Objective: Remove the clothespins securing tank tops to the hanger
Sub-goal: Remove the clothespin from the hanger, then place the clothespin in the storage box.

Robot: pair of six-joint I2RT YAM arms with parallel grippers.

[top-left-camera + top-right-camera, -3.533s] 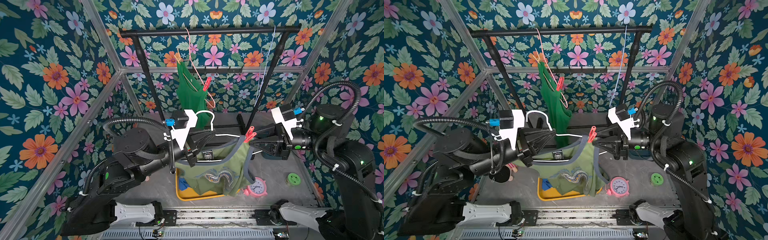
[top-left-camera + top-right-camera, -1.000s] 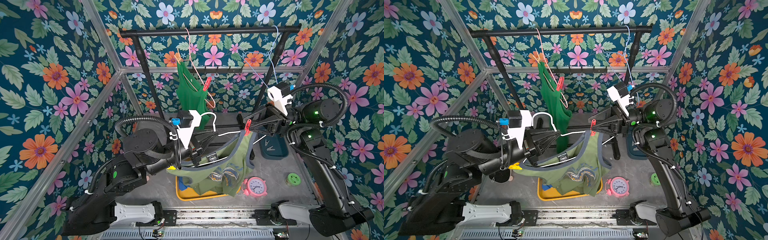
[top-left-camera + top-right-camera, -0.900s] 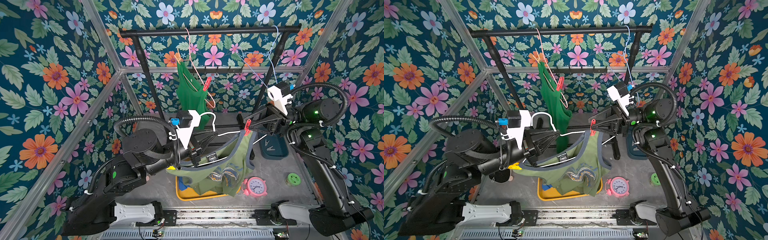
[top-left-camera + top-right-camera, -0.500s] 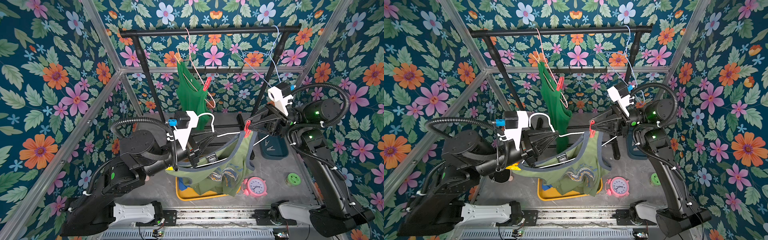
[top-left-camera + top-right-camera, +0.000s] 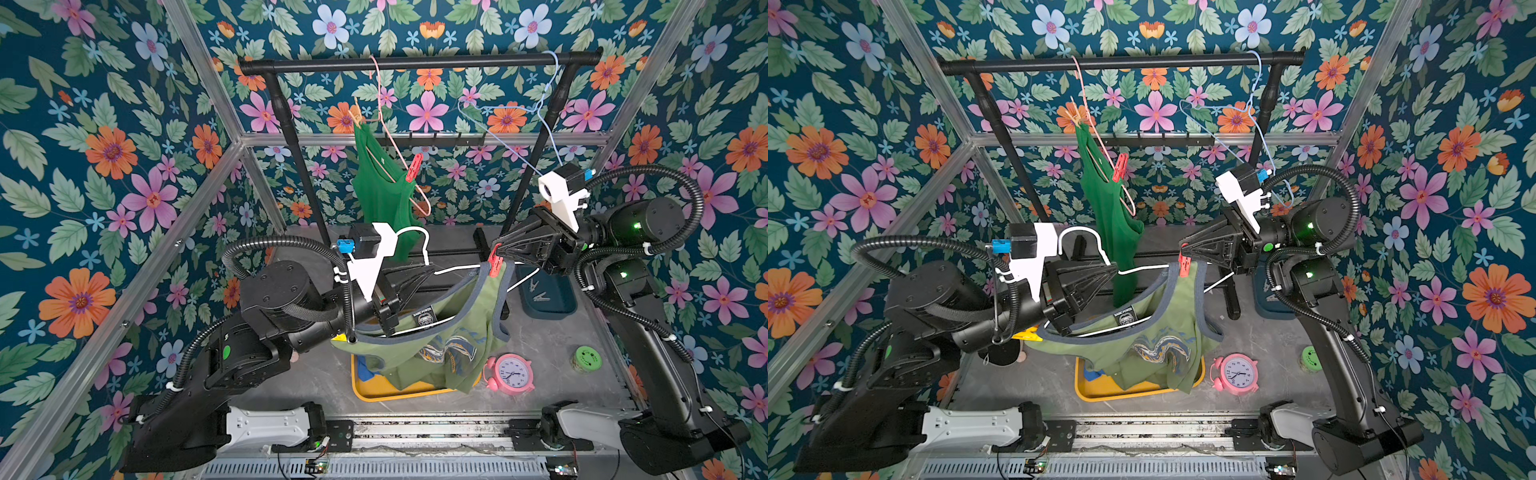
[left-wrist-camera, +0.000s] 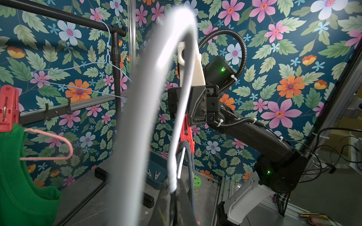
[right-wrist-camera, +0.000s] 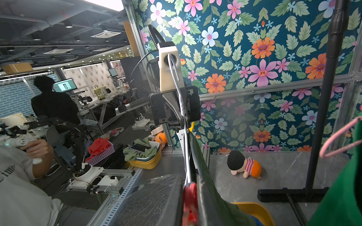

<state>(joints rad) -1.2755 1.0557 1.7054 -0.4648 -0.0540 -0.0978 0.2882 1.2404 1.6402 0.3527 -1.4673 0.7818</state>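
An olive tank top [image 5: 449, 345] [image 5: 1154, 345] hangs from a white hanger [image 5: 457, 269] held out over the floor. My left gripper [image 5: 430, 272] [image 6: 172, 195] is shut on the hanger's wire by its neck. A red clothespin [image 5: 494, 262] [image 5: 1183, 264] [image 7: 190, 201] pins one strap to the hanger, and my right gripper [image 5: 496, 251] [image 7: 190, 193] is shut on its upper end. A yellow clothespin [image 5: 340, 337] shows at the other strap, half hidden under my left arm. On the rail, a bright green tank top [image 5: 382, 195] hangs on a pink hanger with a red clothespin [image 5: 413, 167] and a peach one [image 5: 356, 117].
A black rail [image 5: 415, 64] also carries a bare blue hanger [image 5: 540, 108]. On the floor stand a yellow tray [image 5: 374, 395] with blue cloth, a navy tray [image 5: 557, 303] holding two grey pegs, a pink alarm clock [image 5: 510, 374], a green jar [image 5: 587, 359] and a plush doll [image 7: 242, 165].
My right gripper's jaws have closed onto the red clothespin on the white hanger. My left arm has shifted slightly with the hanger still in its grip.
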